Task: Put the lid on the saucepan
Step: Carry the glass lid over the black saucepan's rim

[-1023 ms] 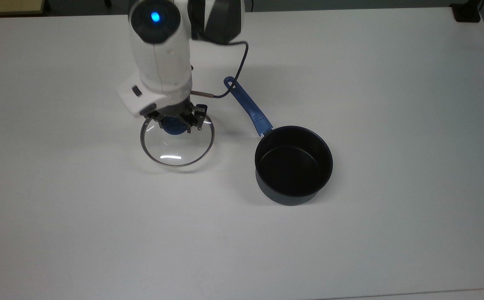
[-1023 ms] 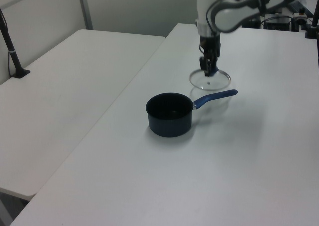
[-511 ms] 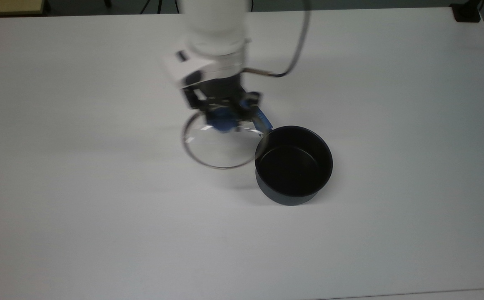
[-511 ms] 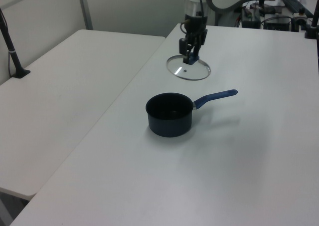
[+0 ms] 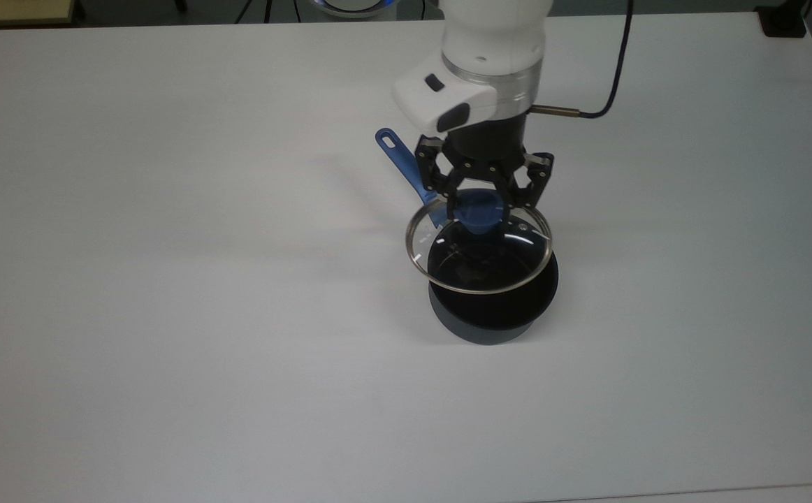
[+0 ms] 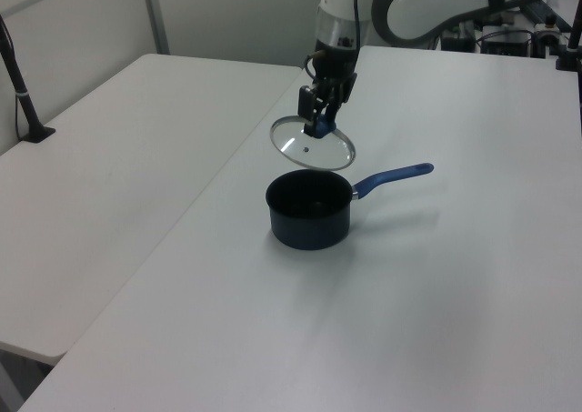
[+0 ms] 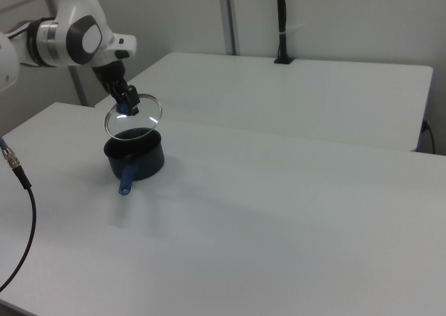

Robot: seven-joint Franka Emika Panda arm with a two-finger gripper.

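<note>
Fingers (image 5: 481, 209) are clamped on the blue knob of the lid (image 5: 479, 262), which hangs tilted in the air above the saucepan (image 5: 493, 307), not touching it and offset toward the handle side. Saucepan sits mid-bench (image 5: 168, 279); its long handle (image 5: 409, 171) points toward the bench's far edge in the top view. Lowering needs centring first.

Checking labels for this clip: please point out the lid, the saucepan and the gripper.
lid (image 5: 472, 269), top view, on the clear glass below the knob.
saucepan (image 6: 309, 228), left view, on the dark outer wall.
gripper (image 5: 479, 209), top view, at the blue knob between its fingertips.
</note>
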